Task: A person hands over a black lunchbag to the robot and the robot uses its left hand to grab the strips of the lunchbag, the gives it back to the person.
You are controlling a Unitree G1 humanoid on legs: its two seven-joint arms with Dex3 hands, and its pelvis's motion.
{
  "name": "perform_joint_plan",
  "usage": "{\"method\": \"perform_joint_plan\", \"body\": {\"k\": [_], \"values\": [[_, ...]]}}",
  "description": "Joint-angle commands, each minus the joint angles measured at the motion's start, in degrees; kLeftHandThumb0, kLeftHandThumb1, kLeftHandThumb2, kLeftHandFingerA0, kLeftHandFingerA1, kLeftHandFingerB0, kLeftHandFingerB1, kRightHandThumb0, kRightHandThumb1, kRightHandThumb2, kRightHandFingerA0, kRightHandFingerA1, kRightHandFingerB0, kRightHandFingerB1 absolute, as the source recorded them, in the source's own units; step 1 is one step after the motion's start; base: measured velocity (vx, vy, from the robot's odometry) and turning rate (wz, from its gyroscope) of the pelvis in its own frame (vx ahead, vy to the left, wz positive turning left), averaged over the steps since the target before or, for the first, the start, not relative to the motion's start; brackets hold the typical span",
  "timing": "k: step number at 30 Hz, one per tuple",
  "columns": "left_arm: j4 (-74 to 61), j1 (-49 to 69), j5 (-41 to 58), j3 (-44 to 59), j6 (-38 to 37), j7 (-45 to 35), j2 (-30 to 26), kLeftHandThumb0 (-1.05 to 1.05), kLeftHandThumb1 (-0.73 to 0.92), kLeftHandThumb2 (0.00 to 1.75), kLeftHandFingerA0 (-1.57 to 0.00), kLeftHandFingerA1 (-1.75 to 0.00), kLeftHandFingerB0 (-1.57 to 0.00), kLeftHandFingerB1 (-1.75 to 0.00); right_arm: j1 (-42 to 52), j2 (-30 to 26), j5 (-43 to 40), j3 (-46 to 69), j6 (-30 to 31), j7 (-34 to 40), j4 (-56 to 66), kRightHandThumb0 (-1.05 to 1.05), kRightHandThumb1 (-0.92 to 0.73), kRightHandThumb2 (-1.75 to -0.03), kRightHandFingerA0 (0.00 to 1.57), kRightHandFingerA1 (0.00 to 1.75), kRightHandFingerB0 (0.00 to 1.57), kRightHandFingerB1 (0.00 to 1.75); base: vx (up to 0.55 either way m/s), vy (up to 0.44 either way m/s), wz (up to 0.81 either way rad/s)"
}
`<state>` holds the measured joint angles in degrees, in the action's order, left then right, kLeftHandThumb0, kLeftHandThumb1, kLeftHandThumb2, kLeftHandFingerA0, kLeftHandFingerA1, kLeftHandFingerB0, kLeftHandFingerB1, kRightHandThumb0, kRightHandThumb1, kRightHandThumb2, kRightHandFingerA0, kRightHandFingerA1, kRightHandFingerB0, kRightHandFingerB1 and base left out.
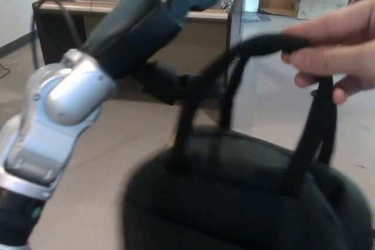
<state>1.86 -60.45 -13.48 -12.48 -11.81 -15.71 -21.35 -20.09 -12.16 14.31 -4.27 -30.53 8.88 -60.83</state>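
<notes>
Here, person's hand (331, 42) holding lunchbag (246, 197) straps (263, 48)

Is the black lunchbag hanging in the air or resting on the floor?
Hanging. A person's hand holds the straps taut above the lunchbag; its underside is out of frame.

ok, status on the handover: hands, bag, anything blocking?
Left robot hand reaching toward the straps, grip state unclear in blur. Right robot hand out of view. Black lunchbag hangs by its straps from the person's hand. Nothing between.

Person's hand (334, 42) holds lunchbag (246, 197) straps (263, 45); left hand (176, 83) beside straps.
</notes>
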Motion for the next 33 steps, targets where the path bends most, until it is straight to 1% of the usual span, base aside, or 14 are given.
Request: {"method": "perform_joint_plan", "body": {"k": [1, 9, 10, 14, 15, 16, 17, 19, 20, 22, 23, 26, 27, 33], "values": [[-1.99, -1.06, -2.3, -0.49, 4.36, -1.39, 1.75, -0.64, 0.41, 0.78, -0.07, -0.2, -0.1, -0.22, -0.57, -0.62, -0.57, 0.39, -0.34, -0.5, -0.52, -0.62, -0.55, -0.92, 0.38, 0.56, 0.28, 0.48, 0.0, 0.0, 0.0], [-3.72, 0.11, -2.65, 0.27, 5.66, -2.49, 2.13, -0.63, 0.41, 0.79, -0.05, -0.22, -0.11, -0.23, -0.35, -0.73, 0.09, -0.15, -0.04, -0.25, -0.5, -0.59, -0.55, -0.92, 0.39, 0.57, 0.28, 0.49, 0.0, 0.0, 0.0], [-3.62, 0.14, -3.12, 0.71, 5.09, -2.55, 1.21, -0.61, 0.39, 0.79, 0.0, -0.24, -0.09, -0.25, -0.71, -0.33, 0.06, -0.22, 0.21, -0.31, -0.6, -0.6, -0.55, -0.92, 0.39, 0.56, 0.29, 0.49, 0.0, 0.0, 0.0], [-4.34, 0.74, -4.32, 2.63, 6.06, -1.96, -0.92, -0.48, 0.34, 0.74, 0.0, -0.29, -0.04, -0.27, -0.78, -0.56, 0.23, -0.42, 0.06, -0.5, -0.94, -0.59, -0.55, -0.93, 0.4, 0.57, 0.28, 0.49, 0.0, 0.0, 0.0], [-4.39, 0.63, -4.43, 3.2, 6.75, -1.64, -1.21, -0.45, 0.44, 0.65, -0.06, -0.23, -0.07, -0.22, -0.84, -0.63, 0.26, -0.47, -0.11, -0.51, -0.99, -0.6, -0.55, -0.93, 0.4, 0.57, 0.29, 0.49, 0.0, 0.0, 0.0], [-4.3, 0.49, -4.29, 3.84, 7.3, -1.38, -1.35, -0.45, 0.44, 0.65, -0.06, -0.23, -0.07, -0.22, -0.9, -0.66, 0.19, -0.44, -0.33, -0.59, -1.07, -0.6, -0.55, -0.93, 0.4, 0.57, 0.29, 0.49, 0.0, 0.0, 0.0], [-4.55, 0.31, -3.76, 4.74, 8.96, -1.38, -1.19, -0.39, 0.48, 0.55, -0.04, -0.26, -0.05, -0.25, -1.21, -0.55, 0.11, -0.44, -0.3, -0.7, -1.19, -0.59, -0.54, -0.93, 0.4, 0.57, 0.29, 0.49, 0.0, 0.0, 0.0], [-4.6, -0.54, -1.8, 6.5, 10.85, -1.65, -0.58, -0.55, 0.5, 0.62, -0.06, -0.23, -0.08, -0.21, -1.67, -0.4, 0.48, -0.73, 0.18, -0.18, -1.31, -0.56, -0.53, -0.93, 0.4, 0.57, 0.28, 0.49, 0.0, 0.0, 0.0], [-5.43, -0.51, -1.84, 6.47, 11.68, -1.84, -0.16, -0.56, 0.37, 0.76, 0.0, -0.28, -0.08, -0.27, -1.63, -0.37, 0.46, -0.78, 0.38, -0.34, -1.1, -0.57, -0.54, -0.92, 0.39, 0.57, 0.28, 0.49, 0.0, 0.0, 0.0], [-7.53, -0.09, -2.1, 5.95, 13.53, -2.25, 1.06, -0.6, 0.38, 0.73, -0.05, -0.27, -0.11, -0.23, -1.46, -0.26, 0.15, -0.76, 0.29, -0.64, -0.94, -0.59, -0.54, -0.91, 0.39, 0.56, 0.28, 0.49, 0.0, 0.0, 0.0], [-8.8, 0.33, -2.24, 5.24, 14.56, -2.47, 1.92, -0.69, 0.42, 0.71, -0.11, -0.24, -0.13, -0.15, -1.42, -0.35, 0.42, -0.95, 0.09, -0.32, -1.06, -0.58, -0.54, -0.91, 0.39, 0.56, 0.29, 0.49, 0.0, 0.0, 0.0], [-11.92, 1.5, -3.64, 2.99, 16.83, -2.2, 4.5, -0.62, 0.4, 0.77, -0.04, -0.34, -0.07, -0.21, -0.68, -0.39, 0.51, -1.12, -1.28, 0.11, -1.41, -0.58, -0.54, -0.92, 0.39, 0.57, 0.29, 0.5, 0.0, 0.0, 0.0], [-12.05, 1.84, -4.45, 1.93, 16.83, -1.5, 5.66, -0.71, 0.46, 0.77, -0.1, -0.21, -0.12, -0.12, -0.32, -0.47, 0.7, -1.31, -1.36, 0.22, -1.2, -0.6, -0.55, -0.92, 0.39, 0.57, 0.29, 0.49, 0.0, 0.0, 0.0], [-10.59, 1.78, -10.56, -2.57, 17.53, 1.69, 9.51, -0.64, 0.4, 0.8, 0.0, -0.2, 0.0, -0.17, 0.43, -0.4, 0.46, -1.49, -1.27, -0.22, -0.78, -0.6, -0.55, -0.91, 0.39, 0.56, 0.28, 0.49, 0.0, 0.0, 0.0]]}}
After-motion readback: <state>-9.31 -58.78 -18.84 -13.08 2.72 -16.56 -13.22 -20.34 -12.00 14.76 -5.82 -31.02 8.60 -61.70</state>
